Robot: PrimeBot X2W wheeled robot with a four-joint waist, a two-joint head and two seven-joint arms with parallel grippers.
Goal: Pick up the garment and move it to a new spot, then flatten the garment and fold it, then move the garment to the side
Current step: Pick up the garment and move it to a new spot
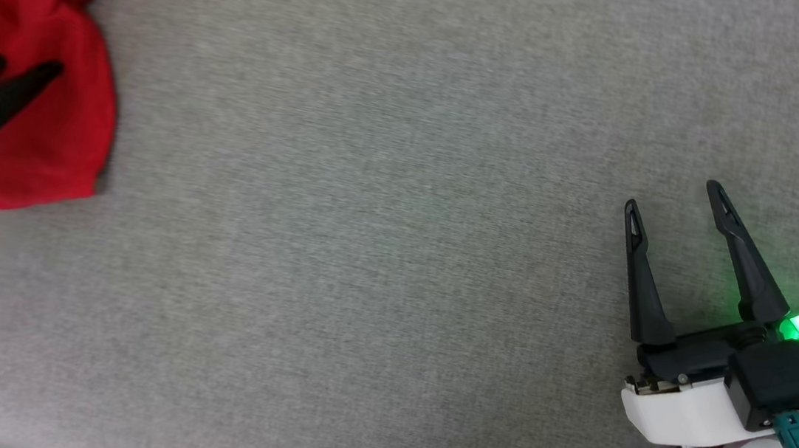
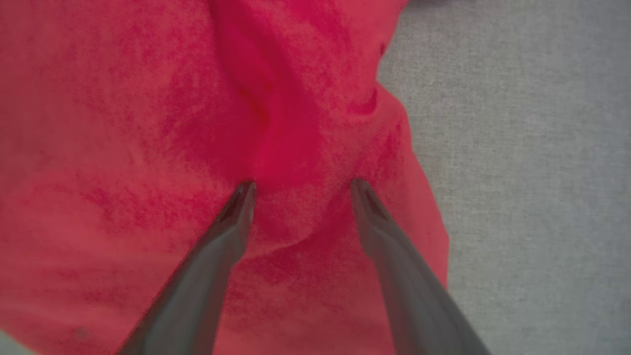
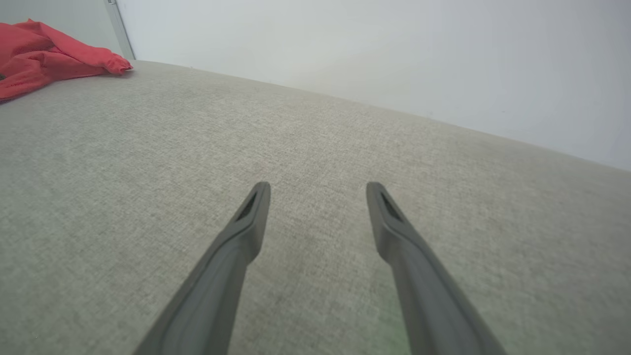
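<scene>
Garment (image 1: 58, 10): crumpled, not yet lifted.
Left claw (image 2: 303, 183): apart, tips at its folds.
Right claw (image 1: 673, 195): apart, empty.
Remaining: move, flatten, fold, set aside.

The garment (image 1: 55, 143), bright red on its visible face, lies crumpled in soft folds at the far left of the grey woven surface (image 1: 396, 253).

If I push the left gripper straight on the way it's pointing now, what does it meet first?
The garment. The left gripper points straight into the red cloth, jaws open, with a crease running up ahead between them. How close the tips are is unclear from the picture; they may be touching it.
</scene>
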